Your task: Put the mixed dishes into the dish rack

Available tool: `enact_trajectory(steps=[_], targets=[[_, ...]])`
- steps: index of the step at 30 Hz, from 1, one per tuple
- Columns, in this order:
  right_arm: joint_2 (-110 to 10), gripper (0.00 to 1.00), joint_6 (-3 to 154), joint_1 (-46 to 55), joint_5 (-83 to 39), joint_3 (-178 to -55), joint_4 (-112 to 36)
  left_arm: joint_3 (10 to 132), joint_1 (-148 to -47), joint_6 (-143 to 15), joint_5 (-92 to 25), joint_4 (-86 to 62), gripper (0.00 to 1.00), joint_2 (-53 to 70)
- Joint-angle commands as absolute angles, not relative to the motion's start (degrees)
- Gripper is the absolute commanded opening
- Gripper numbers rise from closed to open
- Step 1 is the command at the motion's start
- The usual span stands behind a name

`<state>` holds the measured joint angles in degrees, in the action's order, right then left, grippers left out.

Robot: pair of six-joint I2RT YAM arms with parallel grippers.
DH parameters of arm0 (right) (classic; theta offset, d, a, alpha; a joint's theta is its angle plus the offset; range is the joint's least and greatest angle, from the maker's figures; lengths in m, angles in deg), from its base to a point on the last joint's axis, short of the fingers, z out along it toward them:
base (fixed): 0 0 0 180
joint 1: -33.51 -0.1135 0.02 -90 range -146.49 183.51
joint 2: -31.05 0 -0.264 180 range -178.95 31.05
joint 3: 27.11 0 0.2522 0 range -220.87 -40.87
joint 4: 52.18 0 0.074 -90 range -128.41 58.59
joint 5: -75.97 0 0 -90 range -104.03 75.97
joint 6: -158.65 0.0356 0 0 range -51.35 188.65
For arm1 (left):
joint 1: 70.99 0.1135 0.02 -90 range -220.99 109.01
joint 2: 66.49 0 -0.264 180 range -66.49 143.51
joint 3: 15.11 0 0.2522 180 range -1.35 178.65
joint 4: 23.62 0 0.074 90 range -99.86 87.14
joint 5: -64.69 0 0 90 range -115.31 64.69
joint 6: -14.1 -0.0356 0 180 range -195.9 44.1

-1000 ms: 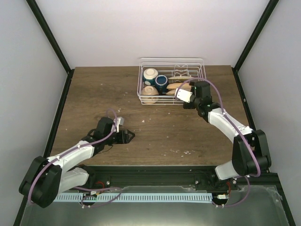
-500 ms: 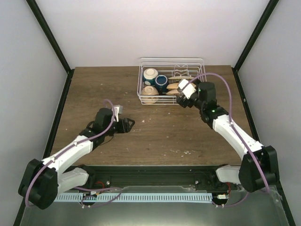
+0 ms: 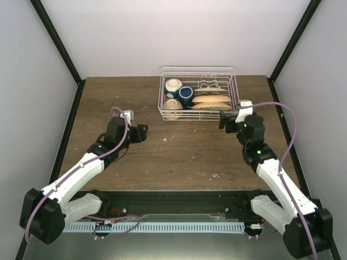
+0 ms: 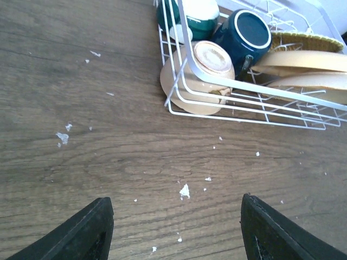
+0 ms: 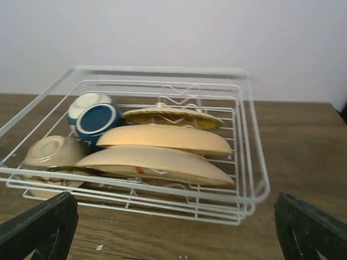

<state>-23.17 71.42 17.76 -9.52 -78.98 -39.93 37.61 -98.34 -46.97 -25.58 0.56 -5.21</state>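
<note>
Nearest, the left gripper (image 3: 142, 131) hangs over the wooden table (image 3: 184, 151) left of centre, its jaws apart and empty. The right gripper (image 3: 226, 116) is just in front of the dish rack (image 5: 162, 70), at its near right corner, with jaws spread wide and holding nothing. The rack stands at the table's far edge. Inside it, a cream bowl (image 5: 51, 153) sits upside down at the near left. The dark blue cup (image 5: 96, 123) and a second bowl (image 5: 87, 102) are behind it. Two pale plates (image 5: 162, 138) lean on the right, with the woven plate (image 5: 173, 116) farthest back.
</note>
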Motion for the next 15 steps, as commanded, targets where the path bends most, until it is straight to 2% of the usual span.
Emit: enact_trajectory(steps=[1,5,15], targets=[[-18.7,1.00,80.0,18.9,-0.9,-75.2,-41.4,36.5,-98.1,-46.7,-22.6,0.5,0.66,-7.9],[-17.8,1.00,81.5,19.6,1.5,-73.4,-41.8,35.3,-98.1,-46.2,-22.2,0.9,0.66,-9.9],[-20.2,1.00,82.8,19.8,-2.9,-73.0,-43.9,34.7,-98.1,-46.4,-21.2,3.9,0.66,-12.8]])
